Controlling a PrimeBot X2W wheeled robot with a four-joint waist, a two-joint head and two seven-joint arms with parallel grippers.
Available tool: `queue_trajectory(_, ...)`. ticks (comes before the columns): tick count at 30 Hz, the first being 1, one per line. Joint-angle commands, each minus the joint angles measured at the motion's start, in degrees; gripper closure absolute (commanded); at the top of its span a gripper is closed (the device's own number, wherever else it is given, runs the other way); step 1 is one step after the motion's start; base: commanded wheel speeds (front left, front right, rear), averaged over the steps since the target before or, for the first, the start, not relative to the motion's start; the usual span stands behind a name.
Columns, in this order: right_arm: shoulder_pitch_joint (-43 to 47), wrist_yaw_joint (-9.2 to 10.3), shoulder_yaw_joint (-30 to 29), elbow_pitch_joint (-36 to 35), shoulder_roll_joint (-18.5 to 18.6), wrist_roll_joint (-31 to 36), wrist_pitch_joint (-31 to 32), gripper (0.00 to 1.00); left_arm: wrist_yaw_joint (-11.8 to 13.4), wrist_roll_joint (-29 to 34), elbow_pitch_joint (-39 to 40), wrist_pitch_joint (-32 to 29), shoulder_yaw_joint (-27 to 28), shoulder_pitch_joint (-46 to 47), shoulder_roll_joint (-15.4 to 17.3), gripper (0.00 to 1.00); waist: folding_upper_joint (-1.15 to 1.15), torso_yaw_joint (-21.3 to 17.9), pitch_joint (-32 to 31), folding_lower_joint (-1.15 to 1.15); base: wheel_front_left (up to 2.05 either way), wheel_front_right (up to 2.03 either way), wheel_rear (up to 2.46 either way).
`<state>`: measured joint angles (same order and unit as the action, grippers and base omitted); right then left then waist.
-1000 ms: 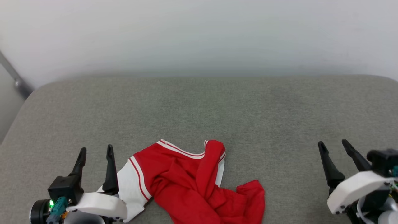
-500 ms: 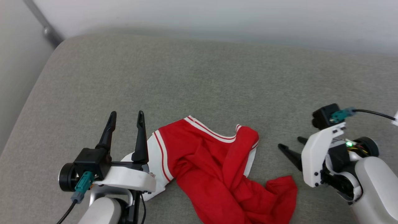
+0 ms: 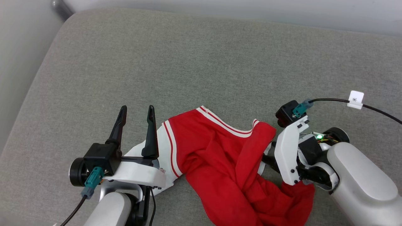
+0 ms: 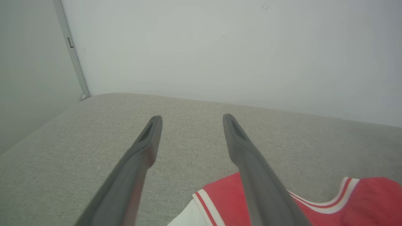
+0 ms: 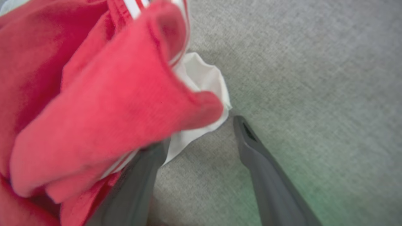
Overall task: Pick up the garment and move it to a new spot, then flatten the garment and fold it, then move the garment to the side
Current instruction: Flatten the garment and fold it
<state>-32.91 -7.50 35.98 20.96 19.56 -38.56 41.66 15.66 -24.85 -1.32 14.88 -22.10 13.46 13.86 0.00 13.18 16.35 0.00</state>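
Head view: the garment (image 3: 226, 163) lies crumpled in the lower middle of the frame on the grey cushion (image 3: 201, 62), twisted into overlapping red folds; the left tool (image 3: 137, 109) hovers at lower left with its 2 fingers apart and empty, just beside the white sleeve (image 3: 166, 150); the right tool (image 3: 267, 158) presses in at the cloth's right edge, its fingers mostly hidden.

Left wrist view: the left tool (image 4: 192, 118) is spread wide over bare cushion; the garment (image 4: 333, 216) shows at lower right with its striped trim.

Right wrist view: the right tool (image 5: 201, 131) is apart, not clamped; 1 finger is tucked under a red fold of the garment (image 5: 94, 94), the other rests over bare cushion.

The fabric looks light, limp and unbreakable, likely to sag and drag; the trimmed sleeve hems seem the firmest places to pinch, 1 per tool, taking few layers.
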Motion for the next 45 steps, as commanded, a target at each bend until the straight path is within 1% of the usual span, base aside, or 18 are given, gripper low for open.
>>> queue_trajectory(1, 2.97, 0.02, 2.53, 3.07, -0.7, -1.14, 1.84, 0.16, -0.12, 0.27, -0.21, 0.29, -0.01, 0.5, -0.29, 0.0, 0.0, -0.19, 0.07, 0.0, 0.0, 0.0, 0.0)
queue_trajectory(2, 3.06, 0.01, 3.33, 3.72, -1.06, -1.77, 1.85, 0.53, -0.26, 0.39, -0.38, 0.32, 0.07, 0.46, -0.44, 0.0, 0.0, -0.3, 0.09, 0.0, 0.0, 0.0, 0.0)
queue_trajectory(4, 2.7, 0.0, 4.73, 4.55, -1.39, -2.88, 1.19, 1.0, -0.43, 0.43, -0.72, 0.37, 0.3, 0.33, -0.67, 0.0, 0.0, -0.61, -0.03, 0.0, 0.0, 0.0, 0.0)
queue_trajectory(11, -2.81, 0.02, 4.68, 2.43, 0.81, -4.53, -5.94, 1.0, -1.01, 0.9, -1.65, 0.42, 1.13, -0.46, -0.5, 0.0, 0.0, -2.23, -2.1, 0.0, 0.0, 0.0, 0.0)
queue_trajectory(13, -4.26, 0.02, 3.85, 1.44, 2.38, -4.01, -8.04, 1.0, -1.01, 0.94, -1.75, 0.42, 1.39, -0.9, -0.2, 0.0, 0.0, -2.89, -2.92, 0.0, 0.0, 0.0, 0.0)
queue_trajectory(14, -4.2, 0.02, 2.33, -0.54, 4.23, -4.36, -9.79, 1.0, -1.12, 0.85, -1.91, 0.37, 1.73, -1.37, 0.32, 0.0, 0.0, -4.15, -4.2, 0.0, 0.0, 0.0, 0.0)
queue_trajectory(17, -3.77, 0.03, -0.38, -2.8, 7.66, -3.64, -9.94, 1.0, -1.0, 0.59, -1.93, 0.32, 2.26, -1.93, 0.89, 0.0, 0.0, -5.71, -5.44, 0.0, 0.0, 0.0, 0.0)
queue_trajectory(23, -0.17, 0.02, -10.43, -8.07, 14.31, -1.0, -6.91, 1.0, -0.71, 0.02, -1.27, -0.14, 3.12, -3.74, 2.32, 0.0, 0.0, -9.72, -7.19, 0.0, 0.0, 0.0, 0.0)
queue_trajectory(27, 5.01, 0.03, -21.14, -10.56, 16.3, 1.44, -2.98, 1.0, -0.44, -0.21, -0.52, -0.85, 3.53, -4.74, 3.2, 0.0, 0.0, -12.22, -7.3, 0.0, 0.0, 0.0, 0.0)
queue_trajectory(28, 6.69, 0.03, -24.01, -10.81, 16.34, 2.44, -1.86, 1.0, -0.28, -0.25, -0.27, -1.03, 3.58, -4.81, 3.34, 0.0, 0.0, -12.74, -7.13, 0.0, 0.0, 0.0, 0.0)
queue_trajectory(32, 14.35, 0.02, -33.5, -10.27, 13.01, 5.48, 1.43, 1.0, -0.09, -0.29, 0.43, -1.87, 3.5, -4.55, 3.82, 0.0, 0.0, -14.33, -6.2, 0.0, 0.0, 0.0, 0.0)
queue_trajectory(35, 18.42, 0.03, -39.54, -6.85, 9.13, 8.97, 0.24, 1.0, -0.15, -0.46, 0.42, -2.36, 3.4, -4.03, 4.06, 0.0, 0.0, -15.33, -5.23, 0.0, 0.0, 0.0, 0.0)
queue_trajectory(36, 18.42, 0.03, -39.54, -6.85, 9.13, 8.97, 0.24, 1.0, -0.15, -0.46, 0.42, -2.36, 3.4, -4.03, 4.06, 0.0, 0.0, -15.33, -5.23, 0.0, 0.0, 0.0, 0.0)
queue_trajectory(37, 19.26, 0.03, -41.09, -5.29, 7.32, 9.77, -0.97, 1.0, -0.24, -0.56, 0.13, -2.54, 3.39, -3.96, 4.09, 0.0, 0.0, -15.65, -5.02, 0.0, 0.0, 0.0, 0.0)
queue_trajectory(38, 19.51, 0.02, -42.55, -3.88, 5.35, 10.73, -2.82, 0.91, -0.2, -0.61, -0.1, -2.51, 3.48, -3.97, 4.1, 0.0, 0.0, -16.03, -4.86, 0.0, 0.0, 0.0, 0.0)
queue_trajectory(40, 19.75, 0.02, -44.09, -0.87, 2.28, 12.31, -6.62, 0.53, -0.05, -1.06, -0.76, -2.66, 3.95, -4.25, 4.45, 0.0, 0.0, -16.89, -4.57, 0.0, 0.0, 0.0, 0.0)
queue_trajectory(41, 19.33, 0.02, -44.67, 0.05, 1.47, 13.24, -9.18, 0.0, 0.01, -1.08, -1.07, -2.64, 4.25, -4.43, 4.66, 0.0, 0.0, -17.34, -4.55, 0.0, 0.0, 0.0, 0.0)
queue_trajectory(45, 18.31, 0.02, -45.14, 1.24, -0.85, 14.97, -18.15, 0.0, 0.2, -2.02, -2.04, -2.55, 5.3, -5.81, 5.29, 0.0, 0.0, -19.12, -5.45, 0.0, 0.0, 0.0, 0.0)
